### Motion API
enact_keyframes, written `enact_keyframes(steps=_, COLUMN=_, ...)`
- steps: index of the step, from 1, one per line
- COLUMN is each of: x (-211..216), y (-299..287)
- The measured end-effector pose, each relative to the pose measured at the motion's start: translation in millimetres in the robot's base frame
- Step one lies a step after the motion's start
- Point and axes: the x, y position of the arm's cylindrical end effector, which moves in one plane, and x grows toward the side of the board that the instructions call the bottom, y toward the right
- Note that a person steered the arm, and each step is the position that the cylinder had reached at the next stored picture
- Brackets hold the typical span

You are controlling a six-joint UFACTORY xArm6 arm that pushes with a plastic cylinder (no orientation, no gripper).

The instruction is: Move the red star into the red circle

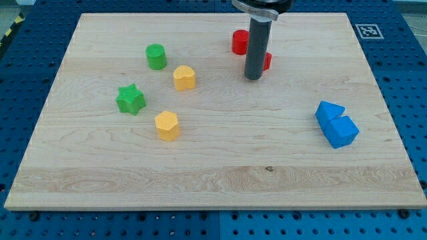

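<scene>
Two red blocks sit near the view's top centre. One red block (239, 42), round-looking, lies just left of the rod. The other red block (267, 61) is mostly hidden behind the rod, so its shape cannot be made out. My tip (253, 78) rests on the board right beside that hidden red block, at its lower left, and below the round red block.
A green cylinder (156, 57) and a green star (131, 99) lie at the left. Two yellow blocks (184, 77) (167, 125) lie left of centre. Two blue blocks (329, 112) (342, 131) touch at the right. The wooden board (213, 180) lies on a blue pegboard table.
</scene>
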Motion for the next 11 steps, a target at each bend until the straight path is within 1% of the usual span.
enact_keyframes(steps=1, x=3, y=13)
enact_keyframes(steps=2, x=14, y=34)
enact_keyframes(steps=3, x=13, y=44)
enact_keyframes(steps=4, x=-8, y=44)
enact_keyframes(steps=5, x=-15, y=35)
enact_keyframes(steps=6, x=-34, y=19)
enact_keyframes(steps=7, x=-44, y=14)
enact_keyframes(steps=8, x=-43, y=14)
enact_keyframes(steps=9, x=-11, y=10)
enact_keyframes(steps=10, x=-2, y=5)
enact_keyframes(steps=11, x=-10, y=-38)
